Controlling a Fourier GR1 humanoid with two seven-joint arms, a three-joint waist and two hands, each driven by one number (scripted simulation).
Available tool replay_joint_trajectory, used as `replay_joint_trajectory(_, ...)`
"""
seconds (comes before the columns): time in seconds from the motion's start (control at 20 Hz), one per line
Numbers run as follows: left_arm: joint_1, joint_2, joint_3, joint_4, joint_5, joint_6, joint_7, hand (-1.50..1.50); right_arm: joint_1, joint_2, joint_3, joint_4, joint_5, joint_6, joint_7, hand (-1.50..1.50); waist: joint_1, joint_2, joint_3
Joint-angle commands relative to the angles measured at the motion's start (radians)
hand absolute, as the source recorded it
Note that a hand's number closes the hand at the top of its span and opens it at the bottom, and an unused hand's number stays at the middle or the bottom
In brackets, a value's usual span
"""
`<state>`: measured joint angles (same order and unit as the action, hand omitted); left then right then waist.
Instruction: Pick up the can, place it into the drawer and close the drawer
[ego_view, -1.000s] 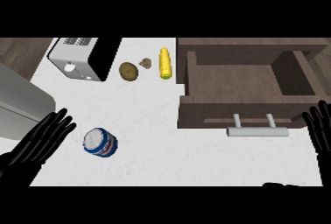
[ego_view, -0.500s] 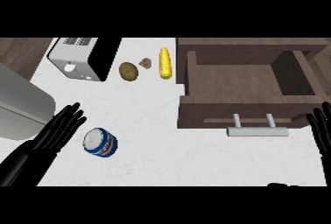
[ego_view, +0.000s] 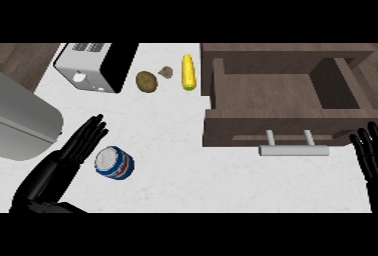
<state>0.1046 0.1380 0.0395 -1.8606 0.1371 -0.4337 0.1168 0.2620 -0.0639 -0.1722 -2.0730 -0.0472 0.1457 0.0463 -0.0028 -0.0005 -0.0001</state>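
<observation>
A blue, white and red can (ego_view: 114, 162) lies on the white counter at the lower left. My left hand (ego_view: 65, 161) is open right beside it on its left, fingers straight and pointing up the view, at or nearly at the can's side. The dark wooden drawer (ego_view: 284, 90) stands pulled open at the upper right, nothing visible inside, with a metal handle (ego_view: 293, 148) on its front. At the right edge rests my right hand (ego_view: 367, 152), open, fingers up, just right of the handle.
A white and black toaster (ego_view: 94, 67) stands at the upper left. Between it and the drawer lie a potato (ego_view: 147, 81), a small brown lump (ego_view: 166, 72) and a corn cob (ego_view: 188, 72). A grey rounded object (ego_view: 22, 125) fills the left edge.
My left hand has slid right and up the view, closing in on the can's left side. The right hand has barely moved. The can and drawer are unchanged.
</observation>
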Motion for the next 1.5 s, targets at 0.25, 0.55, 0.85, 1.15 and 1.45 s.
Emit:
replay_joint_trajectory(0.25, -0.002, 0.037, 0.076, 0.180, -0.030, -0.067, -0.161, -1.50, -0.024, -0.037, -0.086, -0.035, -0.085, 0.045, 0.070, -1.50, 0.001, 0.000, 0.000)
replay_joint_trajectory(0.55, -0.132, 0.054, 0.129, 0.409, -0.093, -0.038, -0.271, -1.50, 0.012, 0.005, -0.057, -0.012, -0.035, 0.052, -0.005, -1.50, -0.003, 0.001, 0.000)
replay_joint_trajectory(0.85, -0.050, 0.059, 0.112, 0.422, -0.146, -0.065, -0.362, -1.50, -0.077, 0.002, -0.059, 0.065, 0.003, 0.033, 0.012, -1.50, 0.002, 0.000, 0.000)
replay_joint_trajectory(1.15, -0.040, 0.043, 0.099, 0.466, -0.197, -0.040, -0.421, -1.50, -0.020, 0.015, -0.072, -0.003, -0.015, 0.061, 0.023, -1.50, 0.002, 0.000, 0.000)
replay_joint_trajectory(1.45, -0.067, 0.105, 0.135, 0.656, -0.231, -0.076, -0.572, -1.50, -0.002, 0.008, -0.105, -0.057, -0.052, 0.072, 0.047, -1.50, 0.000, 0.000, 0.000)
